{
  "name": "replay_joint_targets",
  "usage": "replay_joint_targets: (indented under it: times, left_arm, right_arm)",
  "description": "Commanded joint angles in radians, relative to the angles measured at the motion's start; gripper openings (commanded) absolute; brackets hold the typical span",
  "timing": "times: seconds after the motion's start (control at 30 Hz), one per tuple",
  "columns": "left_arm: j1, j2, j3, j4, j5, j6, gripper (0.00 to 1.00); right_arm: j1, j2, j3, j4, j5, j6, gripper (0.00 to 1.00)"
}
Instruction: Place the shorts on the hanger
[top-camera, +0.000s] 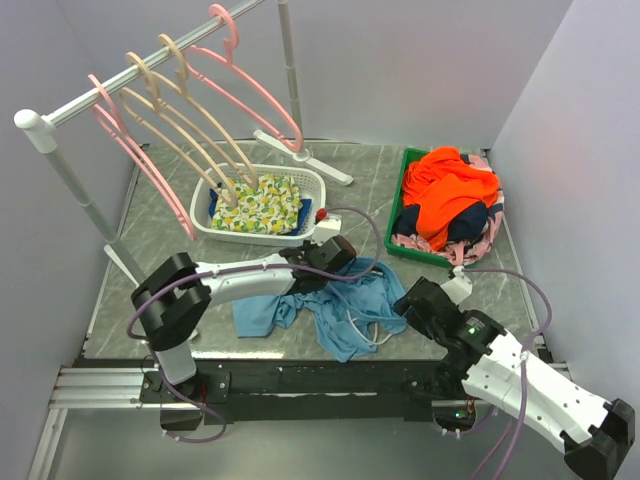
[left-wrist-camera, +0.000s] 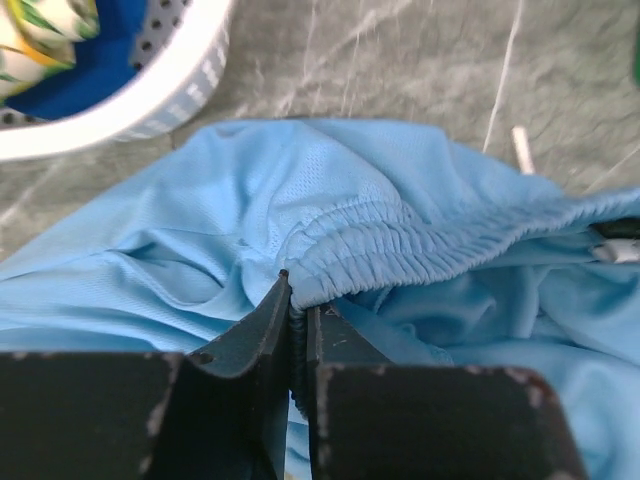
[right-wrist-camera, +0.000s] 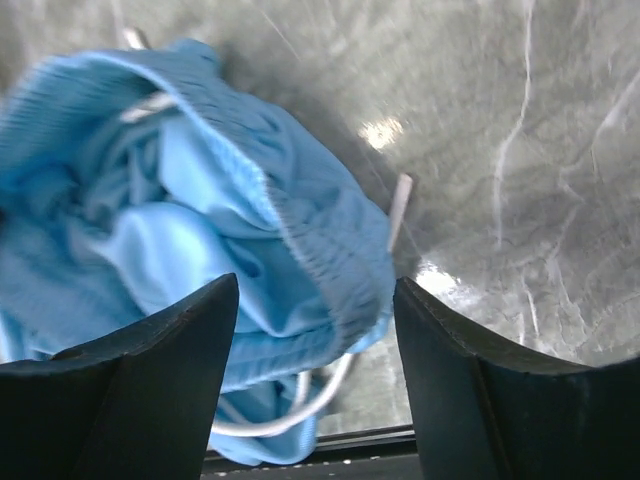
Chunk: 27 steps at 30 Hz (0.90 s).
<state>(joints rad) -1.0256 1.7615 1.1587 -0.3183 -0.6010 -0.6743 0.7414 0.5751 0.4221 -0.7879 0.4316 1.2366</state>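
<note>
The shorts (top-camera: 318, 305) lie crumpled on the grey, white-veined marble tabletop (top-camera: 365, 185), near its front edge and between my two arms. They are a thin, light blue fabric with a slight sheen and a fine mesh weave. The waistband is gathered into tight ribs, and a white drawstring (right-wrist-camera: 400, 205) trails out, its stiff tip lying on the stone.

In the left wrist view, the left gripper (left-wrist-camera: 298, 300) has its dark fingers pinched together on a fold of the ribbed waistband. The right gripper (right-wrist-camera: 312, 290) stands with its fingers spread wide and the ribbed waistband between them, and the bunched cloth and a loop of cord lie below the gap. I cannot tell whether its tips touch the fabric.

From above, the left arm covers the shorts' upper edge, so their full outline is hard to read, and the legs are lost in the folds. The right wrist view is soft on its left side.

The hanger (top-camera: 262, 93), slim salmon-pink plastic with sloped shoulders, hangs at the far end of the white rail (top-camera: 75, 105), well apart from the shorts. Beige hangers (top-camera: 190, 130) and a second pink hanger (top-camera: 165, 195) hang beside it. A perforated white basket (top-camera: 312, 200) holds a lemon-print cloth (top-camera: 258, 205).
</note>
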Motion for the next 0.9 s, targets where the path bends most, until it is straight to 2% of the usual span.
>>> replay_joint_targets:
  times: [0.0,0.07,0.1,0.17,0.2,0.27,0.47,0.53,0.63,0.77,0.8,0.87]
  left_arm:
    - [0.009,-0.088,-0.013,0.038,-0.031,-0.024,0.08]
    - [0.01,-0.109,-0.013,0.035,-0.037,-0.019,0.05]
    - [0.012,-0.117,-0.007,0.021,-0.04,-0.021,0.02]
    - [0.01,-0.166,-0.005,0.01,-0.043,-0.015,0.01]
    - [0.012,-0.193,-0.008,0.004,-0.043,-0.014,0.01]
    - [0.01,-0.295,-0.016,-0.011,-0.019,-0.001,0.01]
    - [-0.001,-0.617,-0.022,-0.059,0.084,0.067,0.01]
    - [-0.001,-0.744,-0.019,-0.033,0.134,0.132,0.01]
    - [-0.001,-0.848,0.051,0.012,0.221,0.203,0.01]
    - [-0.001,-0.827,0.275,-0.057,0.199,0.265,0.01]
    - [-0.001,-0.812,0.368,-0.098,0.17,0.274,0.01]
    - [-0.001,-0.766,0.445,-0.142,0.132,0.289,0.01]
  right_arm:
    - [-0.005,0.043,-0.025,0.096,-0.025,0.0,0.69]
    - [-0.005,0.066,-0.032,0.128,-0.043,-0.02,0.61]
    - [-0.005,0.074,-0.037,0.147,-0.05,-0.022,0.53]
    - [-0.005,0.092,-0.019,0.138,-0.039,-0.025,0.37]
    - [-0.005,0.092,0.022,0.107,-0.024,-0.028,0.17]
    - [-0.004,0.085,0.078,0.075,0.031,-0.046,0.0]
    - [-0.005,0.068,0.404,-0.011,0.177,-0.16,0.0]
    - [-0.007,0.078,0.564,-0.01,0.206,-0.23,0.0]
    - [-0.007,0.13,0.786,0.018,0.254,-0.333,0.0]
    - [-0.007,0.274,1.096,0.027,0.292,-0.463,0.0]
    - [-0.007,0.298,1.22,0.023,0.288,-0.485,0.0]
    - [-0.007,0.366,1.328,0.024,0.279,-0.549,0.0]
